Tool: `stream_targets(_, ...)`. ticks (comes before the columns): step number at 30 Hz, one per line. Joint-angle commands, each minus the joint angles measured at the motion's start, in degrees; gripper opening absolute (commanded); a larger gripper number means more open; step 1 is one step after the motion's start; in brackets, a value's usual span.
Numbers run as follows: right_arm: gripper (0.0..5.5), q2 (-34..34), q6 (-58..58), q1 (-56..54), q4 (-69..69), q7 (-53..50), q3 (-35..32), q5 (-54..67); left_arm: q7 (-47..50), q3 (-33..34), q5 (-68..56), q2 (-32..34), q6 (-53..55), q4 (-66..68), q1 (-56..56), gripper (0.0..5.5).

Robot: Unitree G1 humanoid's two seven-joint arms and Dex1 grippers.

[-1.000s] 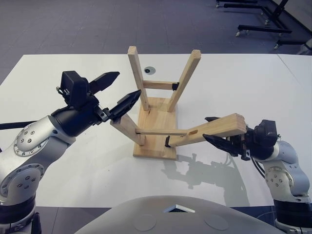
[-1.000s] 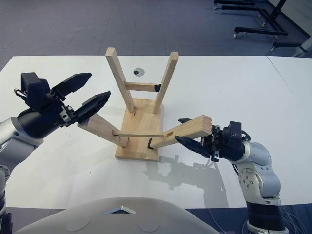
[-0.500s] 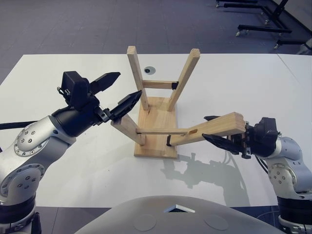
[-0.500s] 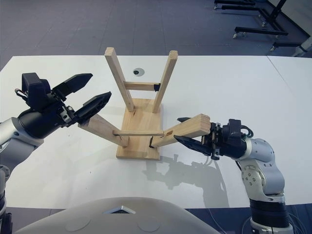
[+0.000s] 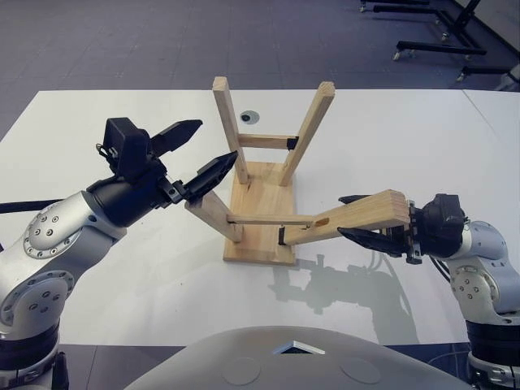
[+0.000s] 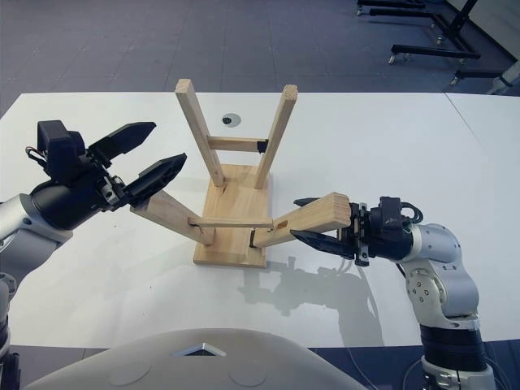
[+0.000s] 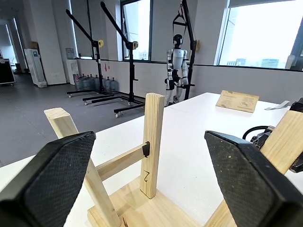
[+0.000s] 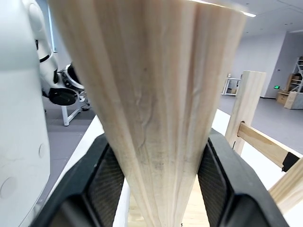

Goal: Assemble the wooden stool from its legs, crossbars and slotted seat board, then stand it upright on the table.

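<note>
Just behind the stool [image 5: 264, 195], a round hole [image 5: 249, 117] marks the table [image 5: 390, 138].

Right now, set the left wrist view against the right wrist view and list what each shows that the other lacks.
Left wrist view, not the right: the left gripper spread open, a humanoid hung on a rack, a flat board lying farther off. Right wrist view, not the left: its own pads pressed against both sides of the held leg. Both: that leg and the far crossbar with its black bracket.
</note>
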Motion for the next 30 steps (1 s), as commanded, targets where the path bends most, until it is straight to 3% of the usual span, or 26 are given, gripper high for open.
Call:
stream_targets(1,2.05,-2.05,-0.52,-1.42,2.34,4.44,2.25,-2.23,0.17,0.03,-0.04,0.85,1.39,0.36,0.08,4.21)
stream_targets(17,2.05,-3.97,1.60,0.87,-2.92,-1.11,1.45,-2.06,-0.90,-0.64,-0.17,0.94,1.48,0.88,-0.96,4.21)
stream_targets(30,2.05,-5.52,0.09,-2.35,-1.72,0.28,1.02,-2.14,-0.50,-0.48,-0.72,0.96,1.72,0.49,-0.95,4.21)
